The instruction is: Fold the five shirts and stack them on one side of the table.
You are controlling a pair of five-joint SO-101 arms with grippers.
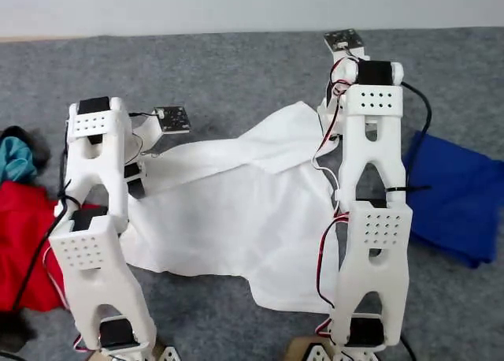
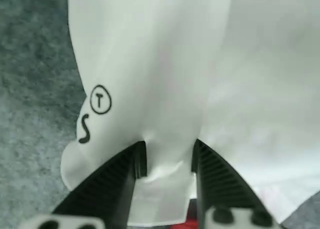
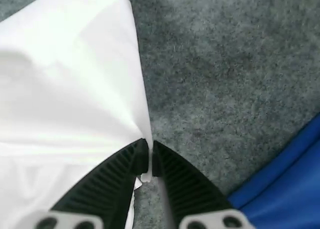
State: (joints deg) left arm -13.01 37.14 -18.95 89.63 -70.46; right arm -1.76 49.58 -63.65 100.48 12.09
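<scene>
Where arms (image 1: pixel 370 227) cover it, white shirt (image 1: pixel 228 211) is hidden; red shirt (image 1: pixel 20 219) cropped.

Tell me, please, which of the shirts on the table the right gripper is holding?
The white shirt, spread in the middle: only the right gripper pinches its edge. The blue shirt and red shirt lie at the sides, ungripped.

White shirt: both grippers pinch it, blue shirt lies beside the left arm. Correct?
No: the blue shirt lies beside the right arm, per the high view. Only the right gripper pinches the white shirt.
</scene>
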